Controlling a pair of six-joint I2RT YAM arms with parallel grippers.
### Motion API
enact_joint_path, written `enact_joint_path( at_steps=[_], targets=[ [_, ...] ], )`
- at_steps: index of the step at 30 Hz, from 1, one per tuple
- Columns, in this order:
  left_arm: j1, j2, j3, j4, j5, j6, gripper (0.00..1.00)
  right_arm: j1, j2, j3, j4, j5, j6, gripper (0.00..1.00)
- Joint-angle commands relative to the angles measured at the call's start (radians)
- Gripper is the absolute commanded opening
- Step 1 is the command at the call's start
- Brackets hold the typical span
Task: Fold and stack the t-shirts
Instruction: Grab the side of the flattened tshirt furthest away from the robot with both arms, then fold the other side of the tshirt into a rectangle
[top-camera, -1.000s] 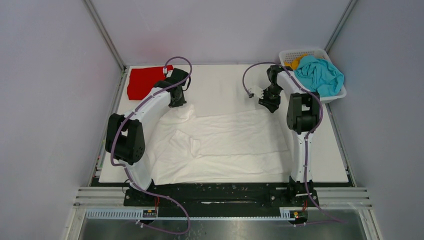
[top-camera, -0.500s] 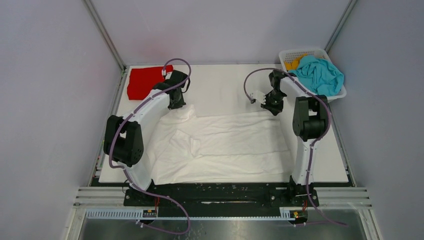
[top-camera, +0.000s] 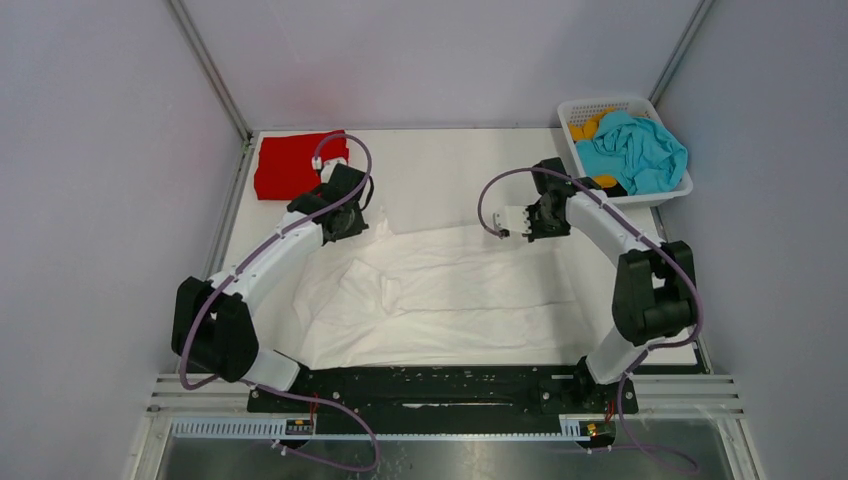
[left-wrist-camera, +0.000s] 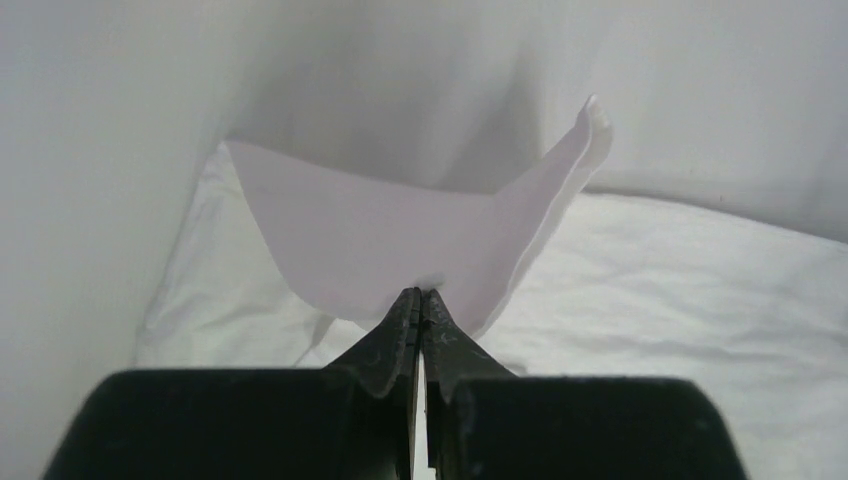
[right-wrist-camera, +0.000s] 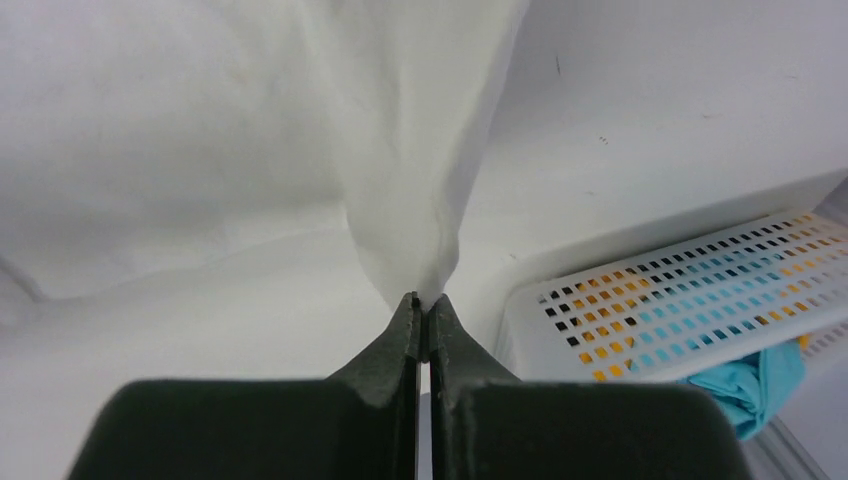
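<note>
A white t-shirt (top-camera: 450, 285) lies spread across the middle of the table. My left gripper (top-camera: 345, 222) is shut on its far left edge; the wrist view shows a lifted flap of white cloth (left-wrist-camera: 400, 240) pinched between the jaws (left-wrist-camera: 420, 295). My right gripper (top-camera: 540, 222) is shut on its far right edge; the cloth (right-wrist-camera: 410, 150) hangs down from the jaws (right-wrist-camera: 422, 298). A folded red t-shirt (top-camera: 285, 165) lies at the far left corner. A teal t-shirt (top-camera: 635, 150) and an orange-yellow one (top-camera: 585, 128) sit in the basket.
A white plastic lattice basket (top-camera: 572, 108) stands at the far right corner; it shows in the right wrist view (right-wrist-camera: 680, 300) close beside my right gripper. Grey walls enclose the table on three sides.
Both grippers have moved toward the near side, dragging the white t-shirt's far edge with them. The right arm has swung outward to the right.
</note>
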Motion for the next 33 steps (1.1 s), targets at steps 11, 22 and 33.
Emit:
enact_joint_path(
  at_steps=[11, 22, 33],
  targets=[
    [-0.119, -0.324, -0.263, -0.072, -0.033, -0.166, 0.0, 0.069, -0.357, -0.27, -0.184, 0.003, -0.412, 0.0],
    [-0.147, -0.492, -0.371, -0.232, -0.053, -0.277, 0.0, 0.09, -0.649, -0.512, -0.242, -0.027, -0.6, 0.0],
    [-0.148, -0.636, -0.443, -0.352, -0.042, -0.358, 0.0, 0.09, -0.641, -0.536, -0.253, 0.013, -0.607, 0.0]
  ],
)
